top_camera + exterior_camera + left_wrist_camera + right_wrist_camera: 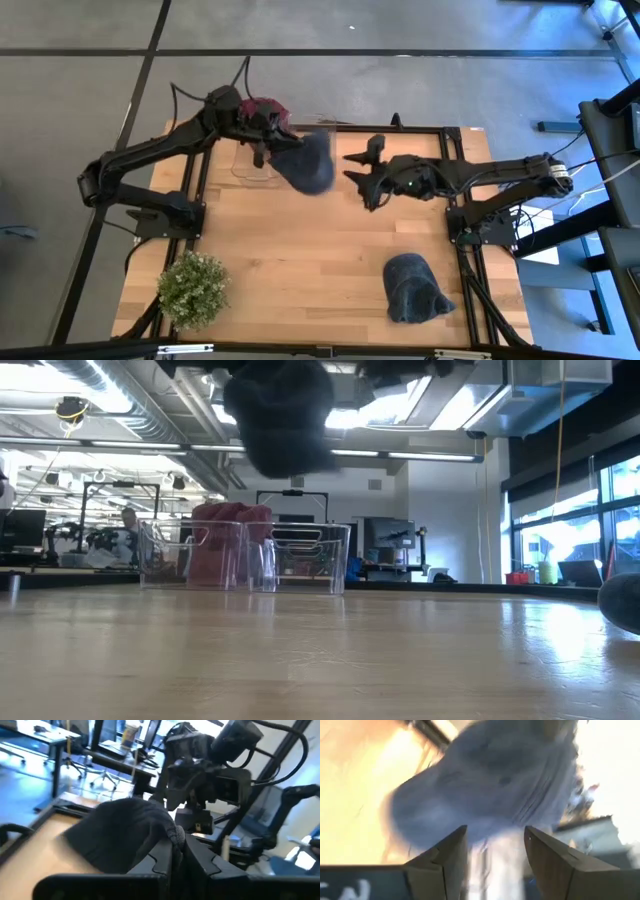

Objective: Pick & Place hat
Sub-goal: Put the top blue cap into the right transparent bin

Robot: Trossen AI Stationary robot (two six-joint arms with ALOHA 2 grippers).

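Observation:
A dark blue-grey knit hat (308, 165) hangs in the air by the far left part of the table; it also shows at the top of the low view (280, 415). My left gripper (275, 150) is shut on it. My right gripper (352, 170) is open and empty, just right of the hat, with its fingers pointing at the hat (490, 780). A second dark hat (413, 288) lies on the table at the near right. A red hat (228, 540) sits in a clear bin (300, 555). My left gripper pinches a bunched edge of the hat (173, 834) between its two shut fingers. The rest of the hat (120, 832) spreads out beyond the fingertips. The hat is lifted clear of the table, hanging above the level of the clear bins.
Clear plastic bins (255, 162) stand at the far left, under and beside my left gripper. A small potted plant (192, 288) stands at the near left corner. Bare wood lies in the table's middle (300, 250). A black frame (455, 200) borders the table's right side.

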